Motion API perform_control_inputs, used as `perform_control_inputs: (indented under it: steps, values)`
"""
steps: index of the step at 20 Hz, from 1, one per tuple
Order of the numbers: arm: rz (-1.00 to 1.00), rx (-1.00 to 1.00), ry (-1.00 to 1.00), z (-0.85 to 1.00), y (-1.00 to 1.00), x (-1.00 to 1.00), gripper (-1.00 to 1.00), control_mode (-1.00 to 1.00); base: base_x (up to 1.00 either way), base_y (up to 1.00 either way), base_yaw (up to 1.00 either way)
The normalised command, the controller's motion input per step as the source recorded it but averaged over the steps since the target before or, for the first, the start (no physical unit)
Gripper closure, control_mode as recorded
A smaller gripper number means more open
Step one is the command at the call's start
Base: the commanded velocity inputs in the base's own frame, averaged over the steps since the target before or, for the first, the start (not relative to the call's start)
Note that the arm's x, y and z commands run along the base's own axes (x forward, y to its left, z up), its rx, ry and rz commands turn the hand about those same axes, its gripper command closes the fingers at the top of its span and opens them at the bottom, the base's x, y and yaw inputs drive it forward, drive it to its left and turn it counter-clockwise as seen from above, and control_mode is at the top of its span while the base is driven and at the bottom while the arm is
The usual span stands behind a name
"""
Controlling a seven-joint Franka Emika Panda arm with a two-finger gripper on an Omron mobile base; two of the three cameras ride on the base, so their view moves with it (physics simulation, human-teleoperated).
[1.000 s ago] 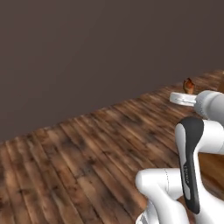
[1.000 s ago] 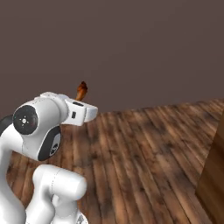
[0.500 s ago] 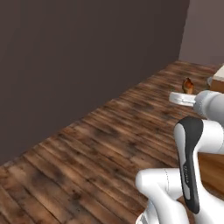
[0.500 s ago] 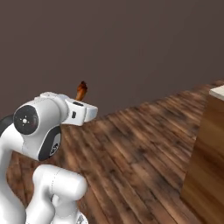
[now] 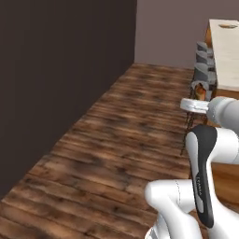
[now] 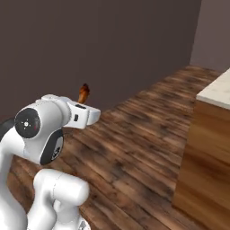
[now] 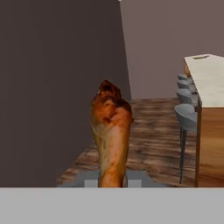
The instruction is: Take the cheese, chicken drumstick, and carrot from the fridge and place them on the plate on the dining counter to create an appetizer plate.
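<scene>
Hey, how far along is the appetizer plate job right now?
Midway. The chicken drumstick is out of the fridge and clamped in the gripper, sticking up ahead of the hand. The dining counter with its grey stools lies ahead across the wooden floor, so the drumstick is not yet delivered. I can't tell from here whether the cheese or carrot are plated.

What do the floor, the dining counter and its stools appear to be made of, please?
The floor looks like dark, slightly glossy wood planks, with grain and board seams. The dining counter seems to have a pale matte stone top over a brown wood-panelled base. The stools look like smooth grey moulded plastic on thin dark legs, though painted metal is possible.
</scene>
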Motion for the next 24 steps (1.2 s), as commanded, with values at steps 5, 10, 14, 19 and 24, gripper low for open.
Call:
perform_control_inputs:
  steps: [5,10,14,19,24]
  values:
    - [0.0,0.0,0.0,0.0,0.0,0.0,1.0,1.0,0.78,0.68,-0.63]
    - [0.0,0.0,0.0,0.0,0.0,0.0,1.0,1.0,0.74,0.67,-0.68]
    - [0.0,0.0,0.0,0.0,0.0,0.0,1.0,1.0,0.94,0.82,-0.64]
    - [0.0,0.0,0.0,0.0,0.0,0.0,1.0,1.0,1.0,0.97,-0.5]
    - [0.0,0.0,0.0,0.0,0.0,0.0,1.0,1.0,1.0,0.98,-0.05]
